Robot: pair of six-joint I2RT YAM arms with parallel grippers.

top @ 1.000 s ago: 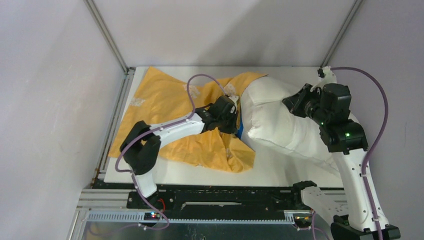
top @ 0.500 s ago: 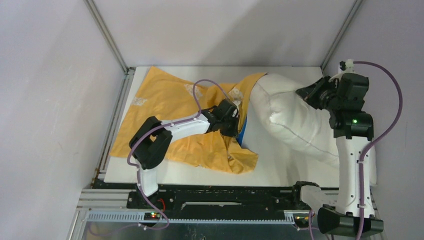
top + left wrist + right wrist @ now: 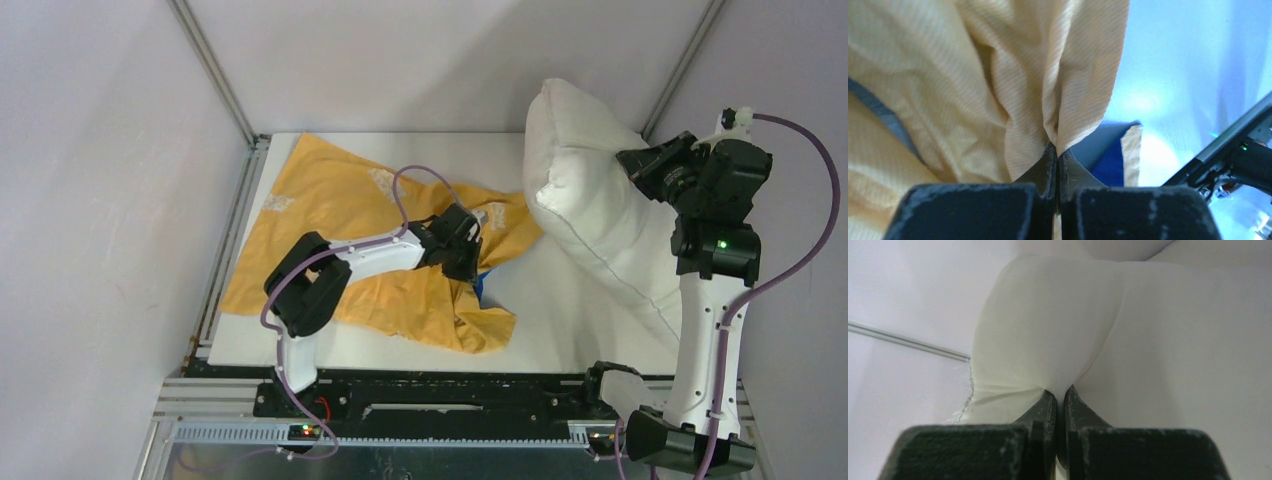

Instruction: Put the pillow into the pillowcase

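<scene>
The orange-yellow pillowcase point(image 3: 340, 230) lies crumpled on the left and middle of the table, a strip of its blue side point(image 3: 482, 291) showing at its right edge. My left gripper point(image 3: 466, 256) is shut on a fold of the pillowcase point(image 3: 1013, 100) near that edge. The white pillow point(image 3: 585, 200) is lifted, tilted up at the right side of the table, apart from the pillowcase. My right gripper point(image 3: 640, 165) is shut on the pillow's fabric point(image 3: 1058, 325) at its upper right side.
The white table top point(image 3: 560, 330) shows between pillowcase and pillow. Grey walls with metal corner posts point(image 3: 215, 75) close in the back and sides. A black rail point(image 3: 440, 395) runs along the near edge by the arm bases.
My right gripper has risen and pulled back to the right, lifting the pillow off the table and away from the pillowcase. My left gripper has kept its hold and moved slightly down and toward the near edge.
</scene>
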